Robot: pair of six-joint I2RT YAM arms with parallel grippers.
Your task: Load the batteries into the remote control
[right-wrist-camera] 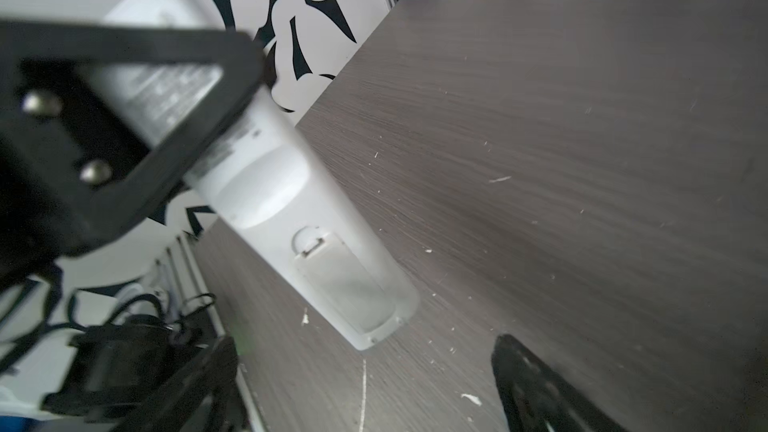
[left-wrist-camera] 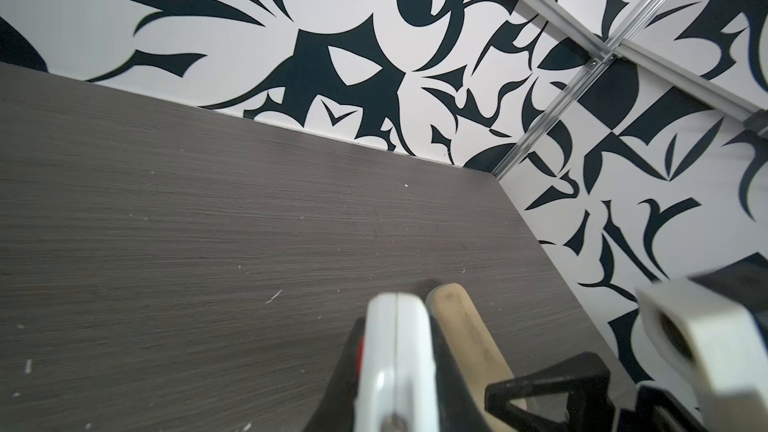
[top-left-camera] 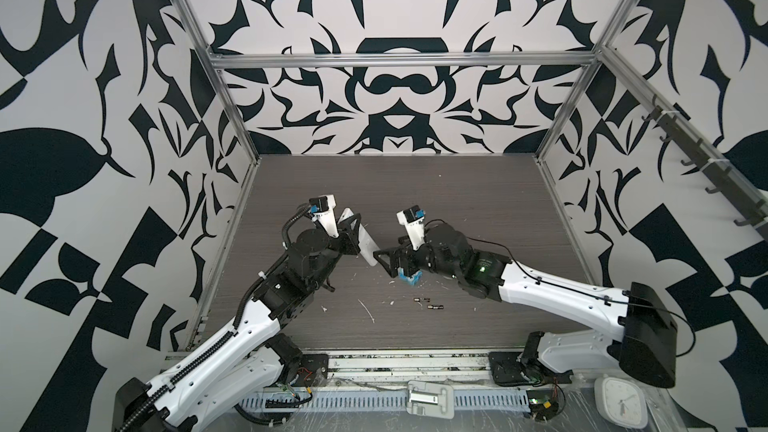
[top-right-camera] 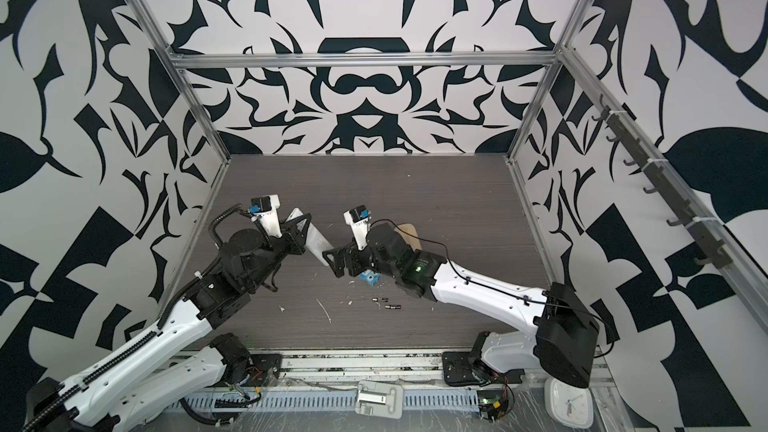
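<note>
My left gripper is shut on the remote control, holding the long white body on edge and tilted above the table. In the right wrist view the remote control shows its plain back with the battery cover in place. My right gripper stands open right beside the remote's lower end, with nothing between its fingers. Two small dark batteries lie on the table in front of it, seen in both top views.
A small blue block sits under the right wrist. A tan oblong case lies behind the right arm. White scraps litter the table's front. Patterned walls with metal posts enclose three sides.
</note>
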